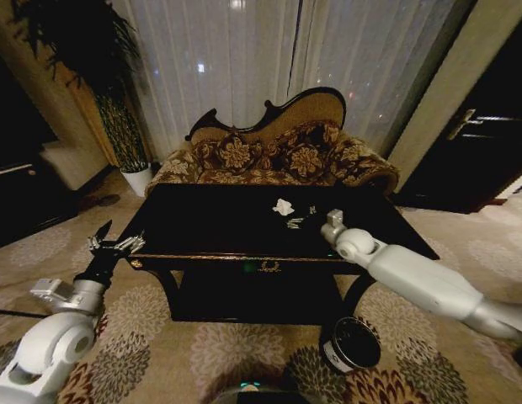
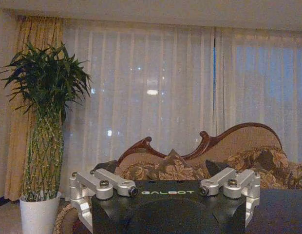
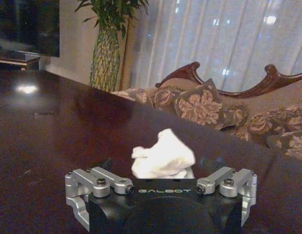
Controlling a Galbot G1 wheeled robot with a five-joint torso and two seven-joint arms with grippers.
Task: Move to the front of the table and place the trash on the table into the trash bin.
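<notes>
**A:** Start with the head view. How far along is it?

**B:** The robot is already at the front of the tabletop. A white paper wad lies ahead of the right tool, and the small silvery bits beside it are that tool's own finger linkages. The trash bin stands on the carpet below the right forearm, near the table's leg. I cannot see inside it, so I judge the clearing barely begun, with at least this wad left.

**A:** And the arms?

**B:** The right arm reaches forward over the tabletop's front edge, with its tool low above the surface. The left tool is held off the tabletop's left end, fingers spread, gripping nothing.

**A:** Left wrist view?

**B:** The tool is level, and its linkages are folded wide apart. Beyond it are the sofa, the curtains and a potted plant.

**A:** Right wrist view?

**B:** The right tool is open, the wad directly ahead, centred between its linkages and resting on the tabletop. Whether it touches the tool, I cannot tell.
</notes>
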